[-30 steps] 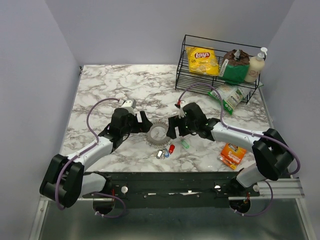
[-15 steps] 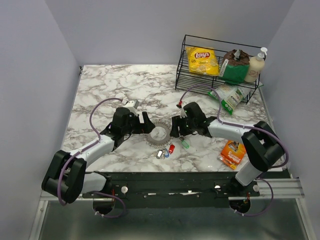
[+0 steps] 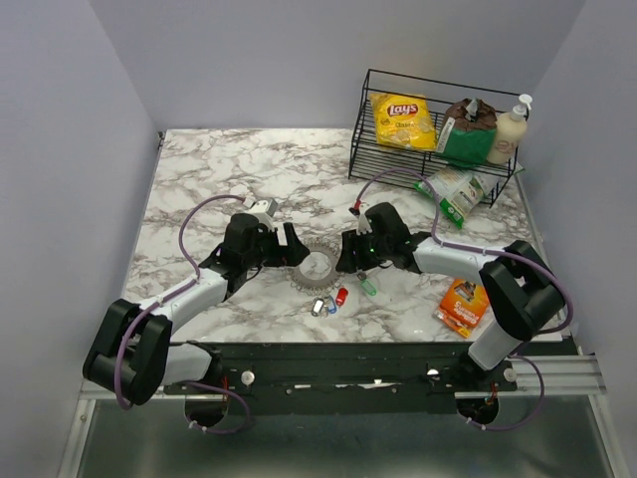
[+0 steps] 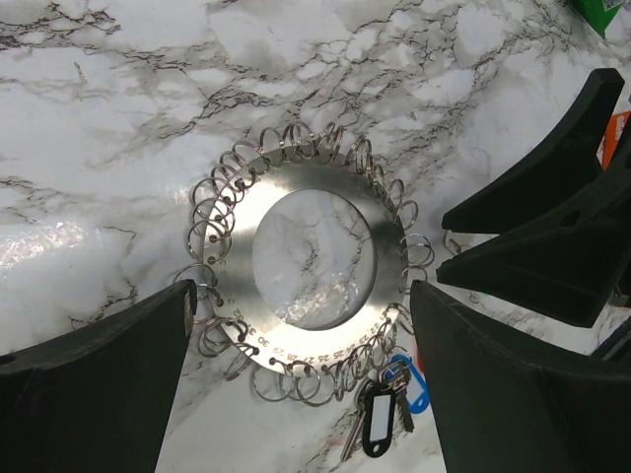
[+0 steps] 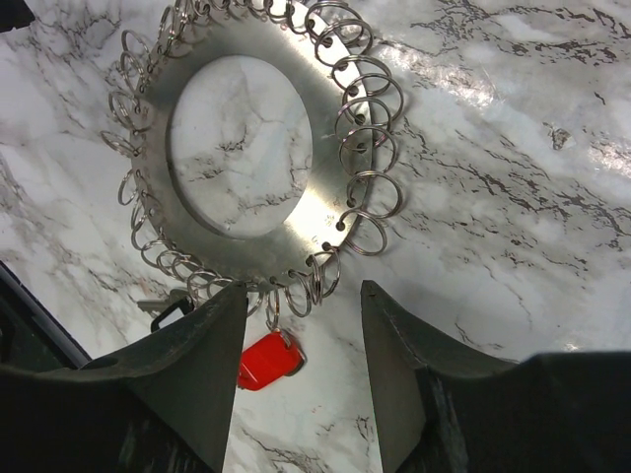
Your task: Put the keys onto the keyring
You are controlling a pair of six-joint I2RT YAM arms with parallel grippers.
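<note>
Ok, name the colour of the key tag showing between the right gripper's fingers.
Key tag: red, clearest in right wrist view.

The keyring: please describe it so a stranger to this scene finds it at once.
On the marble table, look between the left hand and the right hand. The keyring lies flat there: a grey metal disc with an open centre, fringed with wire loops, far larger than the coloured keys beside it.
</note>
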